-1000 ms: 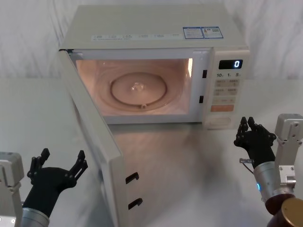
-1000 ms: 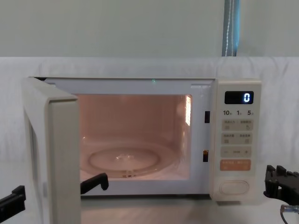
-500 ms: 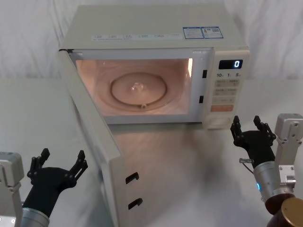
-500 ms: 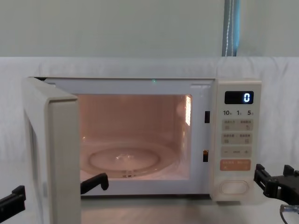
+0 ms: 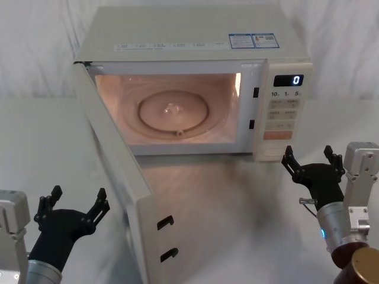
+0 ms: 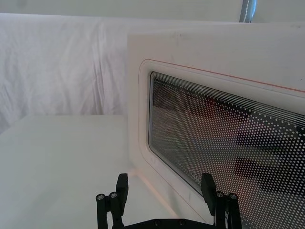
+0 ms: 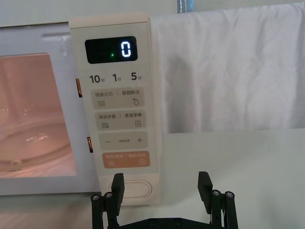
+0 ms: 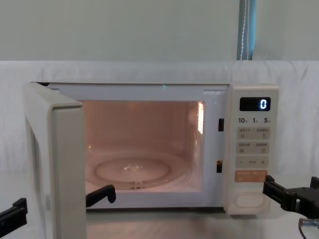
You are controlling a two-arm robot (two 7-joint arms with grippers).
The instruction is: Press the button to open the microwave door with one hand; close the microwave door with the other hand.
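The microwave door [image 5: 118,177] hangs wide open with the cavity lit (display reads 0). The right end effector [image 5: 312,163] sits fingers spread wide just in front of the button [image 7: 132,189], not touching. The left end effector [image 5: 72,204] waits spread wide, low beside the door's outer face.

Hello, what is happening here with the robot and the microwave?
The microwave stands with its door swung wide open and the inside lit. The right gripper, fingers open, hovers just in front of the wide button at the bottom of the control panel, not touching it. The left gripper, also open, waits by the outer face of the door, which is not yet closed.
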